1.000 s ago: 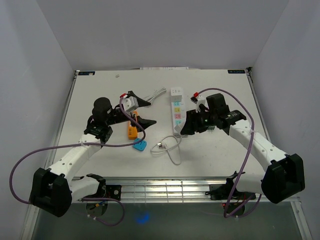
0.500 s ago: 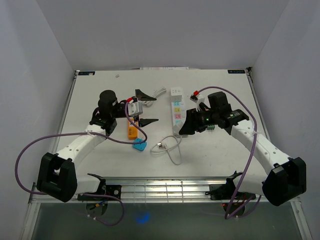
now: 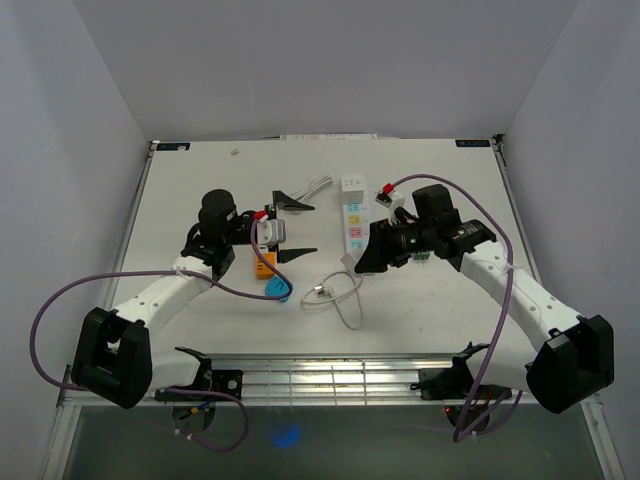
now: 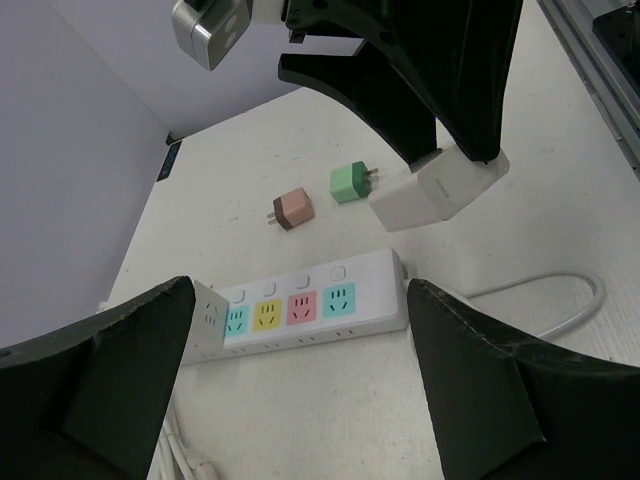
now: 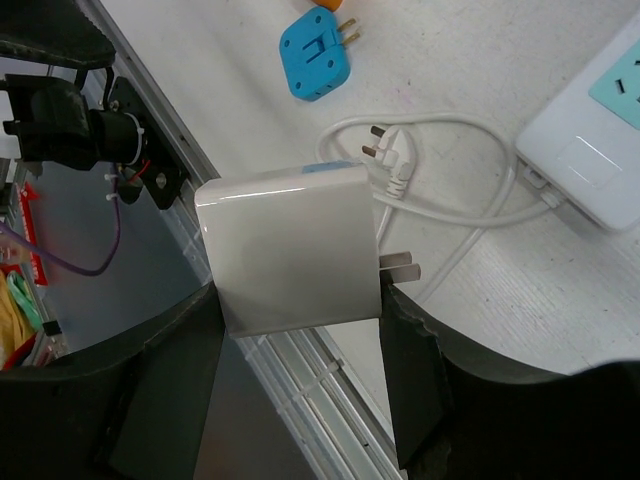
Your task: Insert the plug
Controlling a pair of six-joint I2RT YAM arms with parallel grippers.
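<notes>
Two short metal prongs stick out of the white, square-bodied plastic plug (image 5: 295,250), which the right arm's fingers (image 5: 160,400) pinch by its opposite sides. In the left wrist view the plug hangs tilted in the upper right of the frame, off the white surface (image 3: 190,190), just past the cable end of the long white power strip with coloured sockets (image 4: 300,305), and not touching it. In the top view that strip lies right of centre, running up and down the frame. The left arm's fingers (image 4: 120,370) are spread wide and hold nothing; they point at the strip from the left of the top view.

A looped white cable with its own small plug (image 5: 400,165) lies on the surface at the strip's lower end. A flat blue plug (image 5: 315,45) and an orange plug (image 3: 263,263) lie near the left arm. Beyond the strip in the left wrist view sit a small brown adapter (image 4: 292,210) and a small green adapter (image 4: 350,182), just beside each other.
</notes>
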